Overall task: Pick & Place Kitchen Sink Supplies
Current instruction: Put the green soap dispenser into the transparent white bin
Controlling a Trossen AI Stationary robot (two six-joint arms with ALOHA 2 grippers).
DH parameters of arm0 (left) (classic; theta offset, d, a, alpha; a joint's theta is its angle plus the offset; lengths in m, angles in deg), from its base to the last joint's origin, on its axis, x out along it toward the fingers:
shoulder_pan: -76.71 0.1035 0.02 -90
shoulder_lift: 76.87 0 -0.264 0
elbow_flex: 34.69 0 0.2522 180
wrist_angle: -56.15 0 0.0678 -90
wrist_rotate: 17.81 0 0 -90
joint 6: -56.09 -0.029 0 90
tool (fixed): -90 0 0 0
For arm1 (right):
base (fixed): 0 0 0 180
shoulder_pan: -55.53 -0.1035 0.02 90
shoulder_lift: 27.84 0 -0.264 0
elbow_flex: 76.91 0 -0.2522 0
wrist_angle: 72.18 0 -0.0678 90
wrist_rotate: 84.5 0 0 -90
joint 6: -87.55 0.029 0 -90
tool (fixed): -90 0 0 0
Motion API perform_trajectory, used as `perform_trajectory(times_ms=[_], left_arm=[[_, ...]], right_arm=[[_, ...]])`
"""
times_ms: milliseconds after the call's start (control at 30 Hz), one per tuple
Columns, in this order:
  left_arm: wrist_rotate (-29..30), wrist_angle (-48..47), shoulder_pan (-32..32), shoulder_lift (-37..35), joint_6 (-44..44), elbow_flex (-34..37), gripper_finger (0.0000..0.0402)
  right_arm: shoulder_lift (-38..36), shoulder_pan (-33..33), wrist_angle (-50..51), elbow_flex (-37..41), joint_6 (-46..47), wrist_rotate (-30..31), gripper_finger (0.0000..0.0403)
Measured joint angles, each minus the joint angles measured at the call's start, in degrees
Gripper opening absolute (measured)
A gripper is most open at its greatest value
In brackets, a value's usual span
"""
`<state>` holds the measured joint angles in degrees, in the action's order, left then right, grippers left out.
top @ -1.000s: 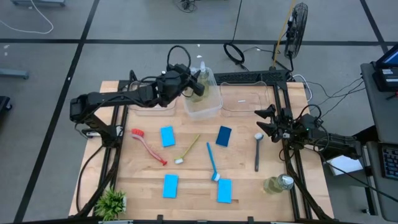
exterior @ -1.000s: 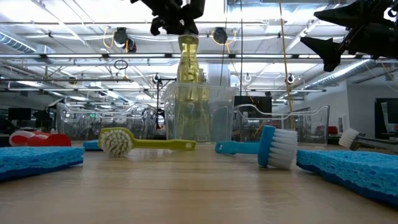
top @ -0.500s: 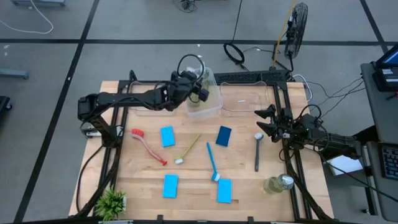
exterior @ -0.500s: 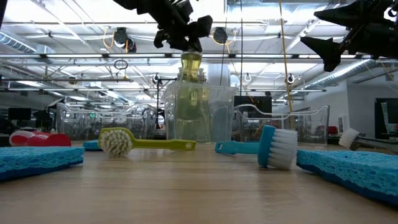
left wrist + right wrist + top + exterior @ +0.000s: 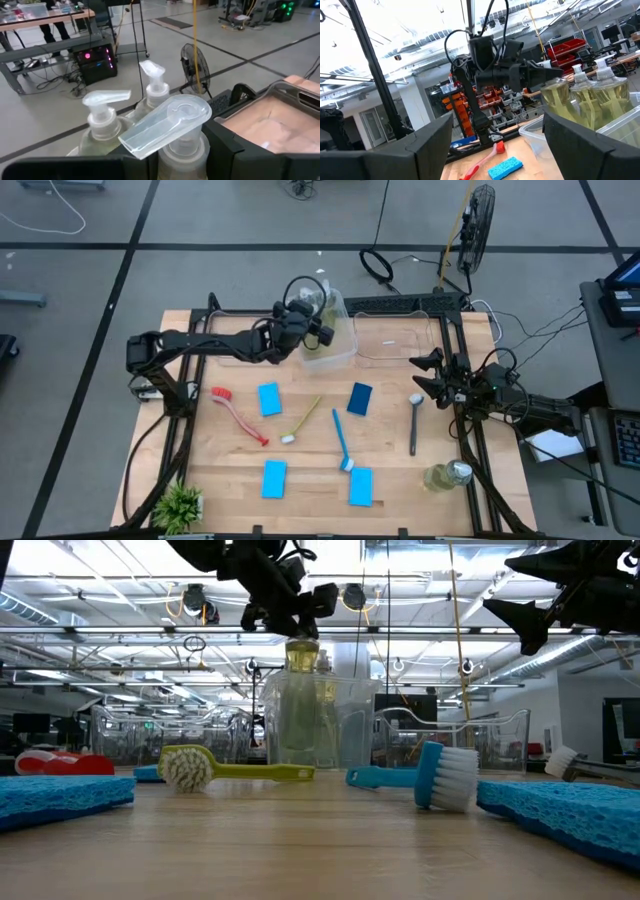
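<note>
Left gripper over bin, two pump bottles alongside.

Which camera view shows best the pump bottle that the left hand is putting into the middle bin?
The left wrist view: its pump bottle fills the picture, beside two others. The low view shows it blurred through the middle bin. In the high view the left hand hides it. The right wrist view shows it far off.
</note>
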<state>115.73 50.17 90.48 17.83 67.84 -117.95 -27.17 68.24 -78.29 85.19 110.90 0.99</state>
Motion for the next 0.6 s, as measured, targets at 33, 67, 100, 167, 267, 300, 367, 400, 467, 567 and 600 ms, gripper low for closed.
perform_trajectory(times_ms=[33,67,100,167,267,300,367,400,467,567,600], left_arm=[[0.04,0.38,0.04,0.0,0.04,0.39,0.0112],[0.22,0.78,0.04,-0.04,0.41,0.88,0.0112],[0.27,1.97,0.04,-0.07,0.46,1.7,0.0112],[0.22,4.72,0.04,-0.07,0.54,3.76,0.0112],[-0.01,7.74,0.02,-0.04,0.81,6.06,0.0112],[-0.01,8.55,0.01,-0.04,0.81,6.57,0.0112],[-0.03,9.02,0.02,-0.04,0.83,7.04,0.0112],[-0.01,8.71,0.04,-0.04,0.8,7.06,0.0112],[-0.14,8.65,0.04,-0.04,0.66,7.13,0.0112],[-0.14,7.98,0.02,-0.04,0.8,7.13,0.0112],[-0.22,7.48,0.02,-0.04,1.04,7.13,0.0112]], right_arm=[[0.0,0.0,0.02,0.02,0.0,0.0,0.0295],[0.0,0.0,0.0,0.02,0.0,0.0,0.0295],[0.0,0.0,-0.01,0.02,0.0,0.0,0.0295],[0.0,-0.01,0.02,0.01,-0.01,-0.02,0.0295],[0.0,0.0,0.02,0.01,0.0,-0.02,0.0295],[0.0,0.0,0.0,0.0,0.0,-0.02,0.0295],[0.0,0.0,0.02,0.0,0.0,-0.02,0.0295],[0.0,0.0,0.02,0.0,0.0,-0.02,0.0295],[0.0,0.0,0.01,0.01,0.0,-0.02,0.0295],[0.0,0.0,0.0,0.02,0.0,-0.02,0.0295],[0.0,-0.01,0.02,0.0,0.0,-0.02,0.0295]])
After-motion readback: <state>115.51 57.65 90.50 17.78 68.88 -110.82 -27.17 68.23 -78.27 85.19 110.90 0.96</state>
